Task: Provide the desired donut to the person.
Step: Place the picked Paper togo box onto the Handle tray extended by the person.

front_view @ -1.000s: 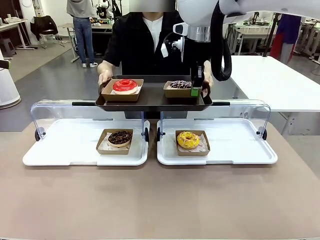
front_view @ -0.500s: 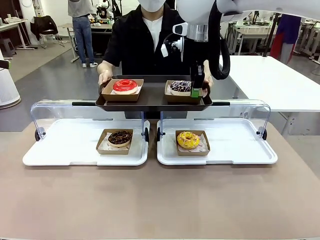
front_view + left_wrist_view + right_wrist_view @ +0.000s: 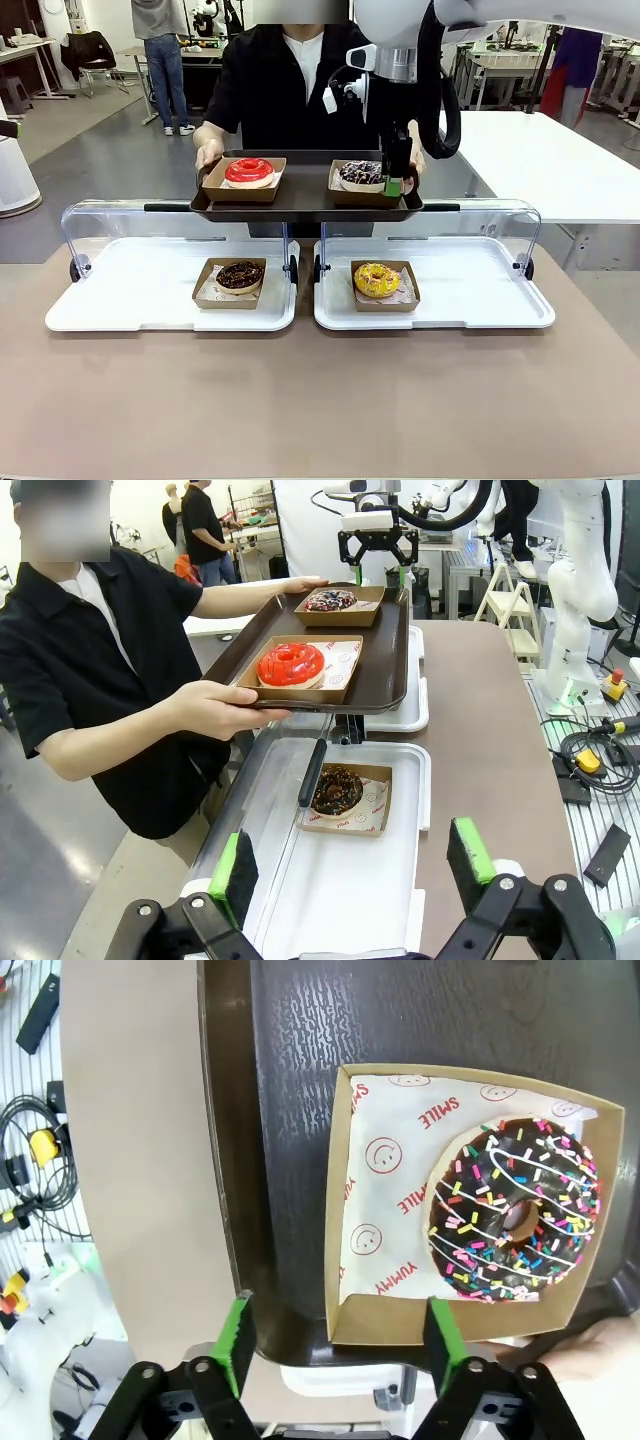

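The sprinkled chocolate donut (image 3: 515, 1215) sits glossy and round in a shallow brown card box (image 3: 400, 1325) lined with printed paper, at the right end of the dark wood-grain tray (image 3: 300, 205) that the person (image 3: 290, 85) holds level with both hands. The right gripper (image 3: 397, 187) hangs upright over the box's edge, green pads spread, grasping nothing. The left gripper (image 3: 350, 865) hovers released above the near white tray (image 3: 330, 900).

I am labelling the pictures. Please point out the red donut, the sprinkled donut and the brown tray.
red donut (image 3: 250, 170), front view, red icing.
sprinkled donut (image 3: 515, 1222), right wrist view, chocolate icing.
brown tray (image 3: 300, 200), front view, bare middle.
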`<action>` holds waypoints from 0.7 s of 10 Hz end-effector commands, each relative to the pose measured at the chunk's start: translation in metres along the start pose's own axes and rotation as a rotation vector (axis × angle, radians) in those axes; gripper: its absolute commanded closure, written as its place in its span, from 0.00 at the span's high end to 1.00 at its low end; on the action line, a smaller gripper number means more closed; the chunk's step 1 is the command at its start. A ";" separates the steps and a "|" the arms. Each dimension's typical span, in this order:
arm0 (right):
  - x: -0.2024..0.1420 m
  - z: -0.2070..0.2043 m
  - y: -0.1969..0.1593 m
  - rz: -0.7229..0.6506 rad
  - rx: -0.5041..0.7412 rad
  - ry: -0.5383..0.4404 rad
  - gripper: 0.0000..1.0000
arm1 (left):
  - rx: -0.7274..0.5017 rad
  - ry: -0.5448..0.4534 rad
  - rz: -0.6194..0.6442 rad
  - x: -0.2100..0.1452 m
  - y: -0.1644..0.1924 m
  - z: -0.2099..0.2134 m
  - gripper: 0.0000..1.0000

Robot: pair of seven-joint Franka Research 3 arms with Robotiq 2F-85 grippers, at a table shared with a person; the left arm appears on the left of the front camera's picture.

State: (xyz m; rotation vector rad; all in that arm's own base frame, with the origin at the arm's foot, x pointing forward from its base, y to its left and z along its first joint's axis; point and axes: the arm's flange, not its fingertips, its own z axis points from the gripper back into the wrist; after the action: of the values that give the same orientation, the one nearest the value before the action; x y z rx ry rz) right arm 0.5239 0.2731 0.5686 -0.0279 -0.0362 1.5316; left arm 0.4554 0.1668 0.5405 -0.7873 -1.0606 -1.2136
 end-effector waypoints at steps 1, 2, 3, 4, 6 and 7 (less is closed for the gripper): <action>-0.004 0.002 -0.002 0.023 -0.007 0.021 1.00 | 0.003 -0.002 -0.012 0.000 -0.001 0.001 1.00; -0.007 0.003 0.000 0.028 -0.003 0.020 1.00 | 0.003 -0.002 -0.012 0.000 -0.001 0.001 1.00; -0.014 0.006 0.006 0.047 0.010 0.024 1.00 | 0.003 -0.002 -0.012 0.000 -0.001 0.001 1.00; -0.026 0.014 0.016 0.088 0.025 0.045 1.00 | 0.003 -0.002 -0.012 0.000 -0.001 0.001 1.00; -0.081 0.055 0.030 0.118 0.149 -0.022 1.00 | 0.003 -0.002 -0.012 0.000 -0.001 0.001 1.00; -0.115 0.078 0.031 0.119 0.150 -0.098 1.00 | 0.003 -0.002 -0.012 0.000 -0.001 0.001 1.00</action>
State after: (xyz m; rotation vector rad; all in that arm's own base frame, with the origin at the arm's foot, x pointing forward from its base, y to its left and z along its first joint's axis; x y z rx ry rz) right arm 0.4872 0.1931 0.6297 0.0860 0.0365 1.6433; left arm 0.4554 0.1671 0.5401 -0.7874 -1.0604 -1.2125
